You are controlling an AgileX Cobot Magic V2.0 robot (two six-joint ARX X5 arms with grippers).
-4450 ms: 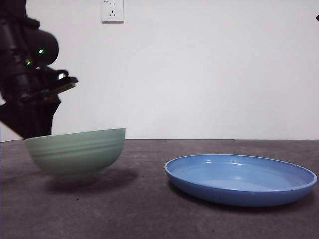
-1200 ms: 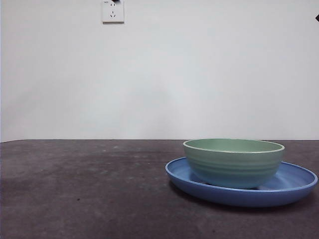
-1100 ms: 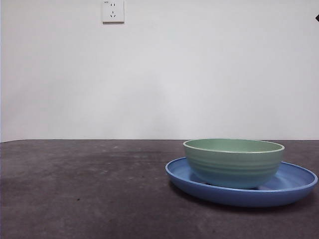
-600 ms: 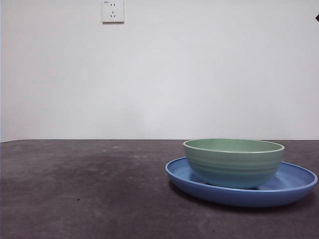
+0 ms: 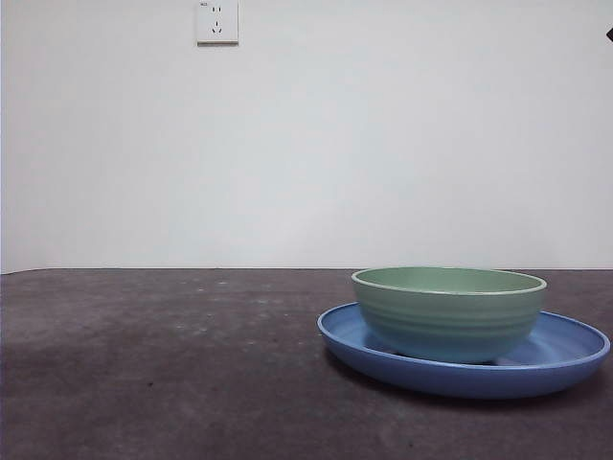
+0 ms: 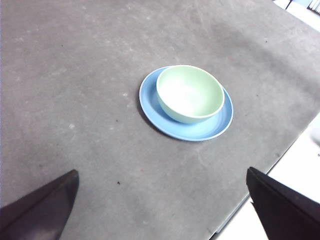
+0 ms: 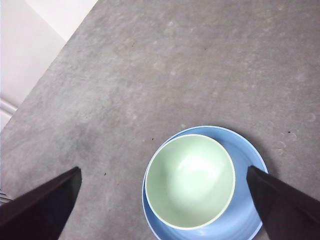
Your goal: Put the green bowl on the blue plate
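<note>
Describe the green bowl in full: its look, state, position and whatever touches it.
The green bowl is pale mint green, round, with faint horizontal ridges around its outer wall and a thin lighter rim. It looks like smooth plastic or glazed ceramic, with a soft shine inside. It stands upright and empty on the blue plate, set off centre toward one side of the plate rather than in the middle, as both wrist views show. Only the plate touches it; neither gripper is near it.
</note>
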